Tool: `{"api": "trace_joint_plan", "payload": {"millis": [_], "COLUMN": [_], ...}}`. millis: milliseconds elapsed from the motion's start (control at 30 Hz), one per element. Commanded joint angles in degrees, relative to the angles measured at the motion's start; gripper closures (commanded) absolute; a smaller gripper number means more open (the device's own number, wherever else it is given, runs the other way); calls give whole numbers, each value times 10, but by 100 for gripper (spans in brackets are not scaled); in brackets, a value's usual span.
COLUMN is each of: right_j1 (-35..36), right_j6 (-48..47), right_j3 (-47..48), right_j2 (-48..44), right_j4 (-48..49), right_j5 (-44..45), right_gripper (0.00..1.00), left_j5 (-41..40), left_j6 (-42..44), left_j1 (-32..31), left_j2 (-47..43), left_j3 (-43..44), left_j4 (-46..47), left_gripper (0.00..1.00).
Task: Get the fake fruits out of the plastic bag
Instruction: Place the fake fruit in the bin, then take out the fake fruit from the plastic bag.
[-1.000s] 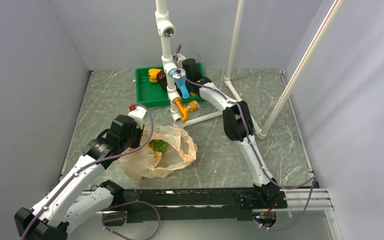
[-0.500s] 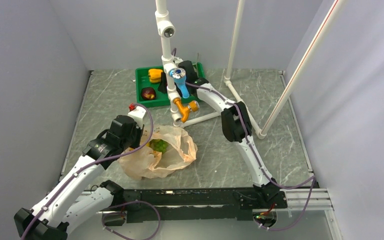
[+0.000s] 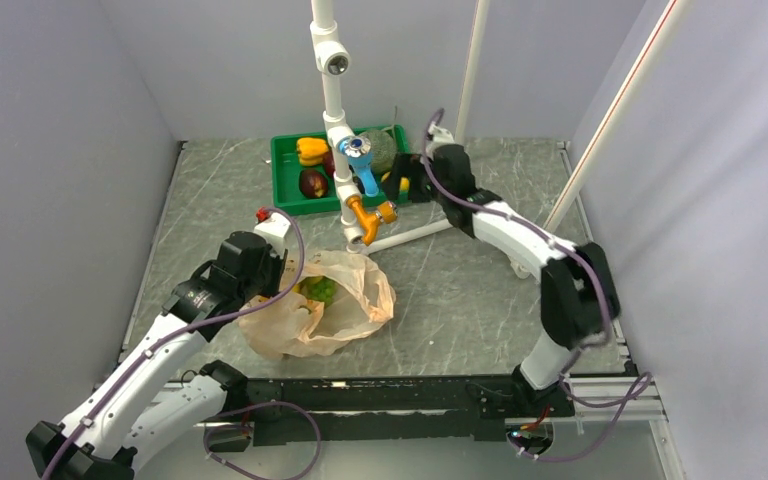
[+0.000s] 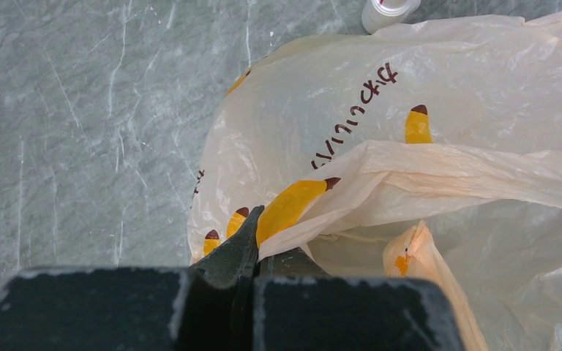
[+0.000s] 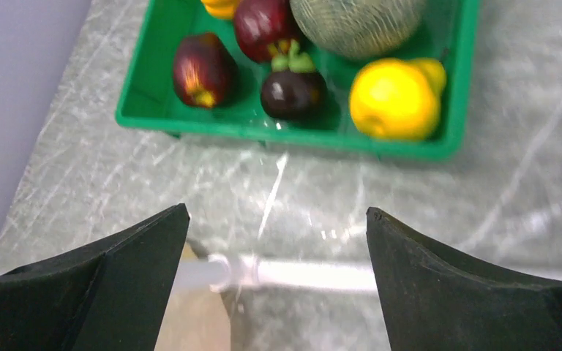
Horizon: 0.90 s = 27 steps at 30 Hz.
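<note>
Status: mostly done, not finished.

My right end effector point(image 5: 276, 213) is released, jaws spread wide with nothing between them. Straight ahead of it, just past a white pipe point(image 5: 300, 272), is the green tray point(image 5: 212, 126). It holds three dark maroon fruits point(image 5: 202, 69) and a yellow round fruit point(image 5: 394, 99), beside the netted melon point(image 5: 355, 22) and the pepper point(image 3: 311, 150). I judge those four are out of the bag.

My left end effector point(image 4: 255, 245) is clenched on a fold at the rim of the plastic bag point(image 4: 424, 88), holding the mouth up. The bag lies on the desk point(image 4: 80, 110), in front of and under that end effector.

Left to do: the green bunch point(image 3: 317, 290) sits inside the bag mouth, just beside the left end effector and well apart from the right one. Can't tell whether anything else is buried under the folds.

Next, by my reckoning: the right end effector crosses to the bag, takes the bunch, then goes to the tray.
</note>
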Motion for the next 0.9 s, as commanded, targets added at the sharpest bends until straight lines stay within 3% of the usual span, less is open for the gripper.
{"api": "trace_joint_plan", "payload": {"millis": [0,133,233,367,533,700,867], "right_j1": [5,7,17,36,108,178,215], "right_j6": [58,107,105,69,49,44,10], "right_j3": [-179,-337,-410,-444,-476,-499,-476], "right_j2": [-126,-229,-296,-399,-547,-657,-670], "right_j4": [96,167,152,49,-22,-6,32], "right_j5": [54,38,21,0,-42,-68,-151], "right_gripper": [7,7,7,5,4,2,1], "left_j5": [8,12,16,23,39,98,132], "left_j6": [7,7,7,6,6,15,18], "left_j1": [0,1,0,-1,0,0,-1], "left_j2": [-13,-21,-25,-29,-55,-103,-136], "left_j3": [8,8,7,9,7,-4,-13], "left_j4": [14,14,15,15,18,45,64], "left_gripper": [100,100,100,100,100,100,100]}}
